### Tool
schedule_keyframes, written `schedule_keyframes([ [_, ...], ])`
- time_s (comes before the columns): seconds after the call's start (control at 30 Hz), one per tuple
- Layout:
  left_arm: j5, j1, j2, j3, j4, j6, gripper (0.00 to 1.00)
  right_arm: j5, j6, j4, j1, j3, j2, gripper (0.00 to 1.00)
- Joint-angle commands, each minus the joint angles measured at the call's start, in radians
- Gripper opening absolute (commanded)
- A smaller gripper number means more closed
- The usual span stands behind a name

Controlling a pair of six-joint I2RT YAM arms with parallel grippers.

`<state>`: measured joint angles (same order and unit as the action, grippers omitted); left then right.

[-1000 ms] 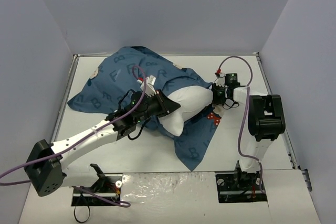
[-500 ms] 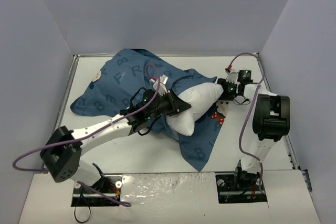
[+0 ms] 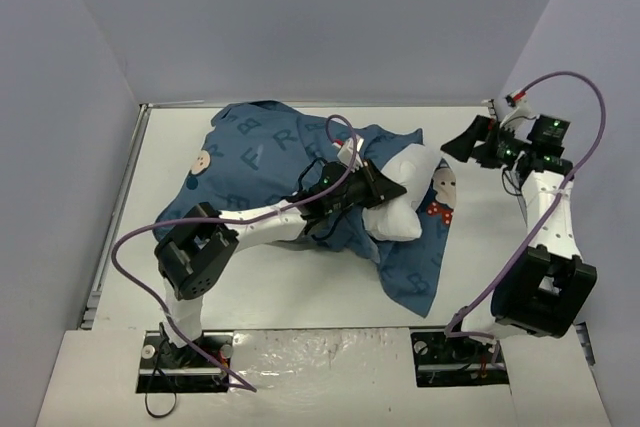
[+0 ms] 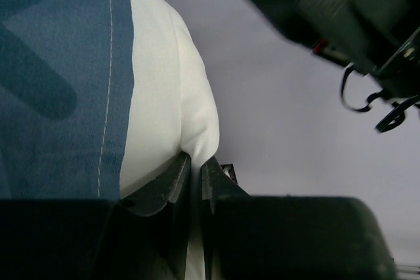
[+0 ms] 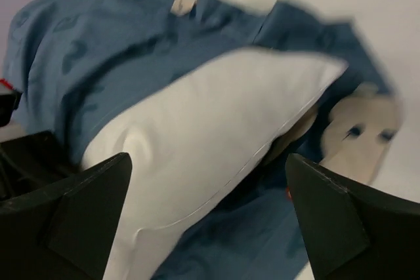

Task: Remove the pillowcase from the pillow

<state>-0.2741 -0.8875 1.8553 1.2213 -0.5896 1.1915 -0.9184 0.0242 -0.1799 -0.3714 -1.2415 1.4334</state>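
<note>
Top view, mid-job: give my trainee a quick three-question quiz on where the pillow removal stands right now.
1. Fill the gap: the pillow is ___ out of the pillowcase (fully / partly / not at all).
2. True or false: the right jaws are closed on the pillow.
3. What do the left jaws pinch? A) the pillow B) the pillowcase C) nothing

Key: 1 partly; 2 false, they stand wide open, clear of it; 3 A, white fabric sits between them in the left wrist view.
</note>
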Motion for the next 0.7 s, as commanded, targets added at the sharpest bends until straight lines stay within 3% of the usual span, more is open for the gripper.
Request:
schedule_keyframes([
  [0.0,-0.042,-0.031,0.041,0.118,-0.127,0.034,0.02,-0.171,0.207,-0.095,0.009,0.135,0.015,1.0],
  [0.07,-0.046,-0.036,0.065,0.142,-0.121,0.033,0.02,-0.095,0.365,-0.096,0.014,0.169,-0.013,1.0],
  [0.17,-0.057,-0.051,0.084,0.165,-0.099,0.019,0.02,0.006,0.444,-0.095,0.015,0.217,-0.025,1.0],
  [0.67,-0.071,-0.122,0.139,0.217,-0.058,-0.01,0.02,0.016,0.708,0.223,0.198,0.333,0.117,0.98],
])
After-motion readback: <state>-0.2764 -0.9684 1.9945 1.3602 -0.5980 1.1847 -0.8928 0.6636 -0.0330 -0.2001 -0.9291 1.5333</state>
